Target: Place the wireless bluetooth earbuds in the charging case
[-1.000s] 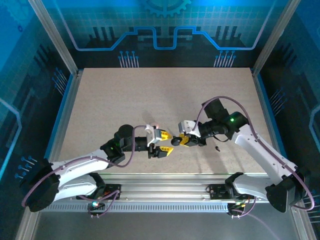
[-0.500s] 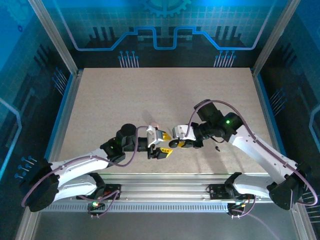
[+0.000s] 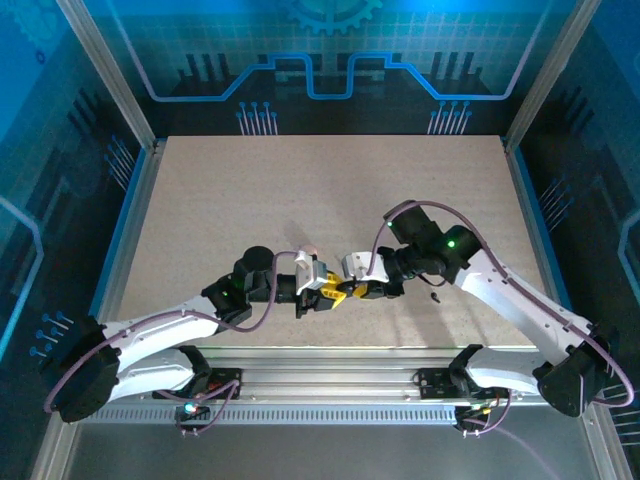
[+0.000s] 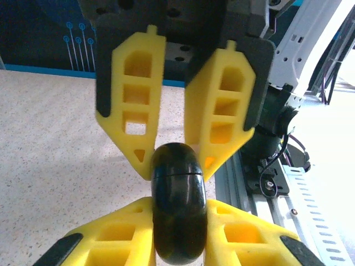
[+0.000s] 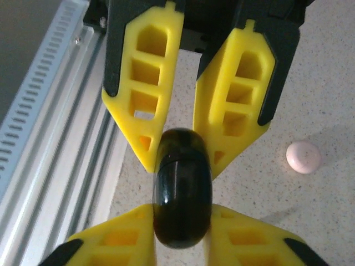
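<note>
So, a black charging case [image 4: 178,216] is held up off the table [image 3: 220,200] right where the two arms meet, near the front edge and roughly mid-width. It's seen edge-on and upright in both wrist views. The seam between its two halves shows as a thin line near the top, and the halves look closed together. The left gripper [image 3: 327,291] is clenched on it, with its yellow fingers [image 4: 119,235] pressed flat against both faces of the lower part. The right gripper [image 3: 356,291] looks clamped on the same case from the opposite side, its fingertips [image 4: 145,166] set against the upper part. So the case is pinched by both pincers at once, with the two sets of tips nearly touching. A pale pinkish round object can be seen lying on the table, just beyond the left gripper and clear of it. A tiny black earbud [image 3: 435,296] is spotted on the table just to the right of the right gripper's wrist. It's too small for any detail to be made out.
</note>
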Action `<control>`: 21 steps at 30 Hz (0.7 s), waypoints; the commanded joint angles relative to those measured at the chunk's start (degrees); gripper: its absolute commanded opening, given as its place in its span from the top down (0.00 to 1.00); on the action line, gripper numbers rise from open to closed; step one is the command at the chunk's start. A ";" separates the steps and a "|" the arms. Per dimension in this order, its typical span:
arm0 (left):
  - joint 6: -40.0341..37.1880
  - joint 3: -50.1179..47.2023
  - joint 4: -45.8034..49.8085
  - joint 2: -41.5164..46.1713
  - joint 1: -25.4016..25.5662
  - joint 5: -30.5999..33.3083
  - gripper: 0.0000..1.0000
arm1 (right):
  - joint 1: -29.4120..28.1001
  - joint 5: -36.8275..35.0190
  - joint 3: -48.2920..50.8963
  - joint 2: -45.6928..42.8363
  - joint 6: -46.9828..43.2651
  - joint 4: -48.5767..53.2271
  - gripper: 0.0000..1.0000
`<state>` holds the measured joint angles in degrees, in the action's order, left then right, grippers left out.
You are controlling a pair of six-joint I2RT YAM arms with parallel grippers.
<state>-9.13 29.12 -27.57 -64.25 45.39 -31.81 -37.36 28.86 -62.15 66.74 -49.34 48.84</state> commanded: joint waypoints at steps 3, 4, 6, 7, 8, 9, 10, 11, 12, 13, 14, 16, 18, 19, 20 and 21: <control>1.96 0.56 -5.19 -0.17 0.14 -2.45 0.80 | 6.77 15.50 8.37 -7.52 5.84 -9.55 0.66; 2.37 0.42 -5.82 -0.25 0.19 -2.69 0.80 | 7.85 17.63 9.84 -8.48 6.82 -11.04 0.65; 3.33 0.32 -7.05 -0.50 0.15 -3.13 0.80 | 9.58 20.86 12.18 -10.20 8.95 -13.86 0.64; 3.54 0.31 -7.59 -0.68 0.16 -3.33 0.80 | 10.24 21.91 13.45 -10.69 9.61 -14.72 0.64; 3.82 0.23 -7.98 -0.86 0.16 -3.34 0.80 | 10.48 22.51 13.83 -10.99 10.06 -15.35 0.64; 4.10 0.32 -8.52 -1.09 0.17 -3.41 0.80 | 10.62 23.16 14.05 -11.18 10.55 -15.76 0.63; 4.40 0.27 -9.12 -1.38 0.16 -3.43 0.80 | 10.60 23.97 14.16 -11.11 11.00 -16.17 0.63; 4.80 0.23 -9.74 -1.61 0.16 -3.43 0.80 | 10.64 24.68 14.25 -10.98 11.32 -16.39 0.62; 5.19 0.10 -10.90 -1.96 0.15 -3.43 0.80 | 10.59 25.44 14.25 -10.80 11.61 -16.62 0.61; 5.70 -0.01 -11.89 -2.23 0.14 -3.45 0.80 | 10.56 25.83 14.33 -10.69 11.95 -16.94 0.61; 6.29 -0.20 -13.17 -2.64 0.19 -3.43 0.80 | 10.56 26.27 14.50 -10.67 12.27 -17.46 0.61; 7.50 -0.45 -15.14 -3.31 0.15 -3.44 0.80 | 10.64 26.94 15.02 -10.67 12.81 -18.60 0.61; 8.82 -0.80 -17.25 -4.03 0.14 -3.43 0.81 | 10.60 27.97 15.22 -10.43 12.98 -19.41 0.63; 9.16 -1.06 -18.25 -4.19 0.15 -3.38 0.81 | 10.62 28.31 15.14 -10.20 12.99 -19.40 0.65; 9.58 -1.30 -19.16 -4.43 0.16 -3.26 0.81 | 10.57 28.42 14.97 -9.98 12.88 -19.08 0.69; 9.97 -1.43 -19.90 -4.56 0.14 -3.18 0.81 | 10.56 28.45 14.62 -9.73 12.34 -18.56 0.73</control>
<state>-1.45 28.53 -41.69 -67.85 45.52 -35.62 -26.85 51.90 -47.62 56.51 -37.28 30.70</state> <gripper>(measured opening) 0.196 0.300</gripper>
